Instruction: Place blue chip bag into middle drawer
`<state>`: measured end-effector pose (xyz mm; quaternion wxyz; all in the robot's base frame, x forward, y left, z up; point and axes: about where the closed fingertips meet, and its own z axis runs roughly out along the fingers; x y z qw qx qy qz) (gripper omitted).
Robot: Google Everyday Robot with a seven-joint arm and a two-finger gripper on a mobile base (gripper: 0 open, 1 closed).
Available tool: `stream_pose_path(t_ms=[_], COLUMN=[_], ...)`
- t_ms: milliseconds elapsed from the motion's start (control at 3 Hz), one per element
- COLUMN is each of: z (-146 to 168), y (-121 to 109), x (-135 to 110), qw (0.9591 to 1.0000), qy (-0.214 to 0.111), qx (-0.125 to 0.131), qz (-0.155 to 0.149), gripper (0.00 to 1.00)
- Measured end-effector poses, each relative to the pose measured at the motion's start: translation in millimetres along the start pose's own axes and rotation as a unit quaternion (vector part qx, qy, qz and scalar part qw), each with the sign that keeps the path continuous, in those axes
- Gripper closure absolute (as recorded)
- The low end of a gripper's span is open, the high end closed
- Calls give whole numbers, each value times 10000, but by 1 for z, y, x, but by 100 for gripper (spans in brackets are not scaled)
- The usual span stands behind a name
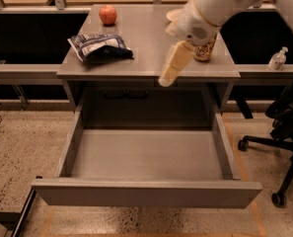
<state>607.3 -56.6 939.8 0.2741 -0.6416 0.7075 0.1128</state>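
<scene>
The blue chip bag (99,47), dark blue and white foil, lies flat on the left part of the grey desk top (146,38). The middle drawer (146,157) is pulled wide open below the desk, and nothing lies inside it. My gripper (169,73) hangs from the white arm over the desk's front edge, right of centre and above the drawer's back. It is well to the right of the bag and holds nothing that I can see.
A red apple (107,15) sits at the desk's back left. A gold drink can (205,48) stands behind the arm at the right, with a pale bowl (173,15) behind it. A black office chair (284,127) stands at the right. A small bottle (277,59) sits on the right side shelf.
</scene>
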Motion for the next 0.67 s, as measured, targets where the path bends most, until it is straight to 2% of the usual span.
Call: stream_pose_path(t_ms=[333, 667], z=[39, 40], y=[-36, -36], x=[-25, -26], qw=[9995, 9995], qy=[-312, -312], qx=[-69, -72], qz=[-75, -77], gripper=[0, 0])
